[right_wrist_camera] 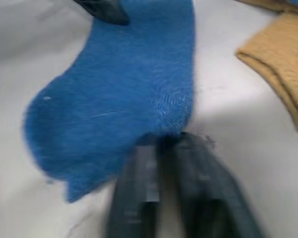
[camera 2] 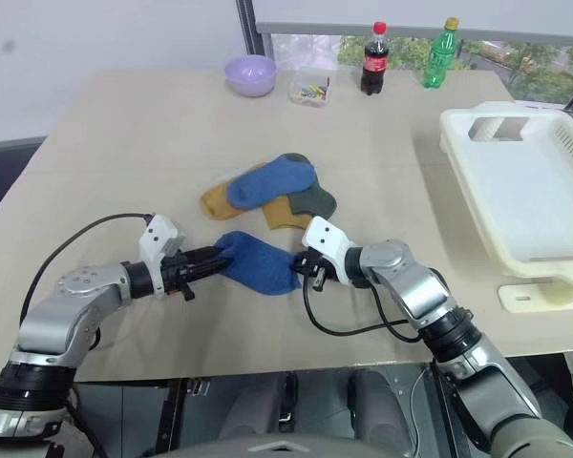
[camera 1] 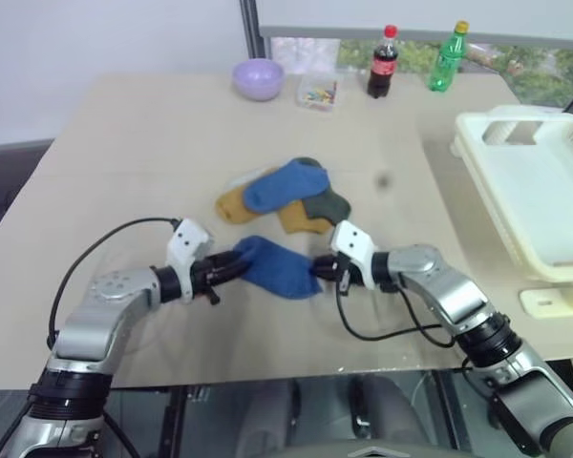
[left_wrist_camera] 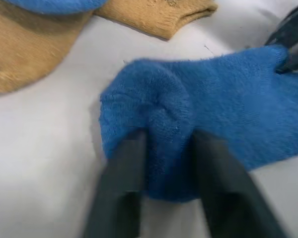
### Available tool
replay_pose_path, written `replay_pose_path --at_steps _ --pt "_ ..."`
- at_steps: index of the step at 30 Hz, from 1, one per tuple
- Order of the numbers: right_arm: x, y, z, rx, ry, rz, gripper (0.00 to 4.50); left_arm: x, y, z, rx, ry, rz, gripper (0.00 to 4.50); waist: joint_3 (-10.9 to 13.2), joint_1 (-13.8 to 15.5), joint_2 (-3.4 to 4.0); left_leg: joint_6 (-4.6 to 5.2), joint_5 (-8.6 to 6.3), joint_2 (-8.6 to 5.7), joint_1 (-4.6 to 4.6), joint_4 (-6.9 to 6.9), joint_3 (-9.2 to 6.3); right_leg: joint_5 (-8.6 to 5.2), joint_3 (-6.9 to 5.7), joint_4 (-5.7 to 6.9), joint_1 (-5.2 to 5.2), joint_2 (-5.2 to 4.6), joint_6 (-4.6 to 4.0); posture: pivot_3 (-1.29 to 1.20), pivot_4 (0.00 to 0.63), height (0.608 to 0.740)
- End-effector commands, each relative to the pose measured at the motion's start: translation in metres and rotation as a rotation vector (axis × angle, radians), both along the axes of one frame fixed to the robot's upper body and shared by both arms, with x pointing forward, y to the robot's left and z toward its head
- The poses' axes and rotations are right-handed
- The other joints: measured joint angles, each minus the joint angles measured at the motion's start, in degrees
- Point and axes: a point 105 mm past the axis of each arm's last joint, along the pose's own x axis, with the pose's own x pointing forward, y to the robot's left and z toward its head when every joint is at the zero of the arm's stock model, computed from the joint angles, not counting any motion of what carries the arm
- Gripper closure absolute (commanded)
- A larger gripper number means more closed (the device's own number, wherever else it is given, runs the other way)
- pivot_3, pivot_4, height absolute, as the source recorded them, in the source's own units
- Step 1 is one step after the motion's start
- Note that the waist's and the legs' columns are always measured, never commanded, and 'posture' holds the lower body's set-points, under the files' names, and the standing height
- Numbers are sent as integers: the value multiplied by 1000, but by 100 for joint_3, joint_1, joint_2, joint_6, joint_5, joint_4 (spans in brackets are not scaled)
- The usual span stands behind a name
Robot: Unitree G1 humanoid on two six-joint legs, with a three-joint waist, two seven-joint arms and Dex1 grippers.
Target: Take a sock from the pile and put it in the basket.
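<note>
I have the blue sock (camera 1: 277,267) pinched at both ends, left tool (camera 1: 231,265) and right tool (camera 1: 322,271), just off the pile (camera 1: 285,196) at 6 o'clock on the worktop (camera 1: 124,153). Right grip looks thin; I'd lift level, then swing to the basket (camera 1: 540,191) at 3 o'clock.

Even, bright daylight from the window (camera 1: 401,48) at the back washes the pale bench (camera 1: 124,153) — shadows stay soft and short. Both wrist views are blurred, the near fingers (left_wrist_camera: 121,193) smeared and out of focus.
</note>
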Motion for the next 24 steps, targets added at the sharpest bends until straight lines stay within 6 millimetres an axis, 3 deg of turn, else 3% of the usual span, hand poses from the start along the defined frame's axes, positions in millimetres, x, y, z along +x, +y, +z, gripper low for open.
replay_pose_path --at_steps 1,6,12,14,16,17,19,21,24 --pt "2 -10 4 -29 -34 -7 4500 -11 -9 8 -30 -16 13 4400 0 6 0 0 0 0 0 0 0 0 0 0 0 -1 0 0 150 740" --pt "0 -31 9 -119 -70 41 4500 -34 -39 15 -105 0 34 4400 0 52 0 0 0 -5 -7 2 -9 1 -5 -2 0 -26 0 0 150 740" --pt "-4 -47 13 -208 -101 112 4500 -48 -56 12 -94 3 94 4400 0 49 1 0 0 -1 1 3 -16 -1 -5 -3 9 -22 -2 0 150 740" --pt "-7 -45 15 -186 -58 144 4500 -52 -63 9 -130 18 103 3808 0 30 1 0 0 0 9 3 -13 -1 -8 -3 16 -19 -2 0 150 740" --pt "-8 -44 15 -173 -38 150 3898 -52 -63 7 -126 15 119 2880 0 22 1 0 0 -1 12 3 -5 -1 -3 -3 18 -16 -2 0 150 740" --pt "-4 -46 17 -179 -72 128 3749 -50 -60 8 -115 0 144 2687 0 23 1 0 0 -1 12 3 -4 -1 -3 -3 19 -12 -2 0 150 740" --pt "3 -50 23 -155 -104 55 2832 -46 -54 11 -118 -29 186 1746 0 25 1 0 0 -1 13 3 -6 -1 -5 -3 19 -3 -2 0 150 740" --pt "-1 -55 30 -119 -70 23 2477 -46 -50 14 -127 -44 181 1221 0 38 1 0 0 -1 12 3 -7 -1 -5 -2 19 -1 -2 0 150 740" --pt "-14 -63 34 -96 -8 11 2477 -45 -42 19 -131 -61 175 1221 0 62 1 0 0 -2 7 4 -7 -1 -5 -4 16 -4 -2 0 150 740"
